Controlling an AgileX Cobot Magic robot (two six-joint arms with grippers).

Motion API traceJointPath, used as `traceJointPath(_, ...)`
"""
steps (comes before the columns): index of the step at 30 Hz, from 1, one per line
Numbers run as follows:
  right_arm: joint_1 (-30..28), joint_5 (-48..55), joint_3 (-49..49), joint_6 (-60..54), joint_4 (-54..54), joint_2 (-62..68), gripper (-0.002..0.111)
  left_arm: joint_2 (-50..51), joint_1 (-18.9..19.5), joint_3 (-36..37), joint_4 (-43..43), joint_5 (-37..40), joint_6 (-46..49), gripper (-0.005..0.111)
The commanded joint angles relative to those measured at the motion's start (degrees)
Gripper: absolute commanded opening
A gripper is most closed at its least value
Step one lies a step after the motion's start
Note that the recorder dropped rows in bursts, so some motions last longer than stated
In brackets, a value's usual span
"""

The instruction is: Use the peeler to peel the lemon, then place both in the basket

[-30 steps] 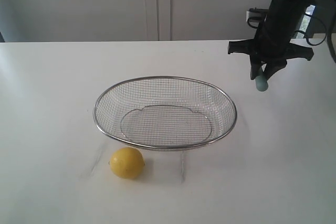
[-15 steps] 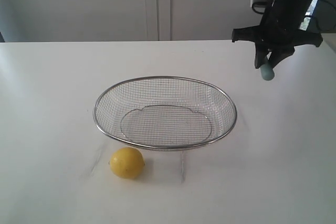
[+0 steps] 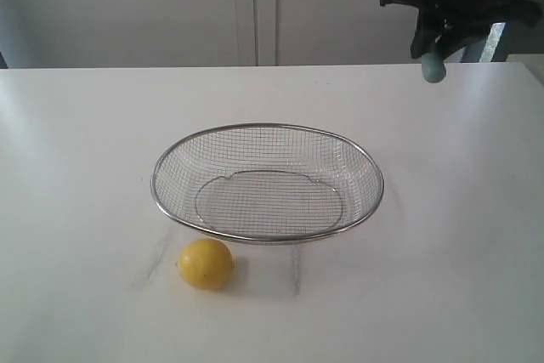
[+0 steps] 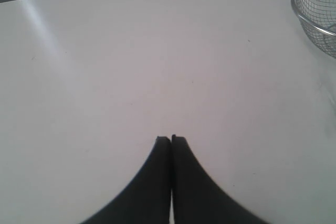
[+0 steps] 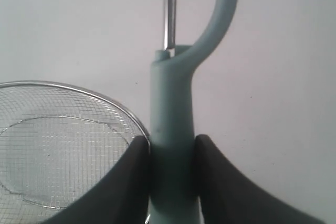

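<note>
The yellow lemon (image 3: 205, 263) lies on the white table just in front of the wire-mesh basket (image 3: 267, 127), near its left front rim. High at the back right, my right gripper (image 3: 433, 47) is shut on the teal peeler (image 3: 434, 66), whose handle end pokes out below the fingers. In the right wrist view the peeler (image 5: 172, 124) runs between both fingers, its curved head and metal blade pointing away, with the basket (image 5: 100, 94) beside it. My left gripper (image 4: 171, 139) is shut on nothing above bare table; the basket rim (image 4: 299, 11) shows at the view's edge.
The white table (image 3: 76, 167) spreads wide around the basket. A pale wall with a vertical seam (image 3: 255, 6) stands behind the table's far edge.
My right gripper has risen with the peeler, moving up and slightly right from above the table to higher over it. Lemon, basket and left gripper have not moved.
</note>
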Motion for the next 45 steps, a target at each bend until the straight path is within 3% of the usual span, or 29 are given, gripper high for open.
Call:
traceJointPath(1,1.64,0.01,0.55,-1.91,0.41,-3.62,0.000,-0.29,0.13,0.03,0.14,-0.03,-0.04,0.000)
traceJointPath(26,2.91,0.01,29.48,-9.26,0.84,-24.74,0.000,-0.29,0.13,0.03,0.14,-0.03,-0.04,0.000)
traceJointPath(34,2.91,0.01,35.56,-24.43,10.97,-30.39,0.000,-0.29,0.13,0.03,0.14,-0.03,-0.04,0.000)
traceJointPath(40,2.91,0.01,40.65,-49.80,25.73,-30.92,0.000,-0.29,0.13,0.03,0.14,-0.03,-0.04,0.000)
traceJointPath(45,2.91,-1.34,42.43,-53.06,25.62,-30.92,0.000,-0.29,0.13,0.03,0.14,-0.03,-0.04,0.000)
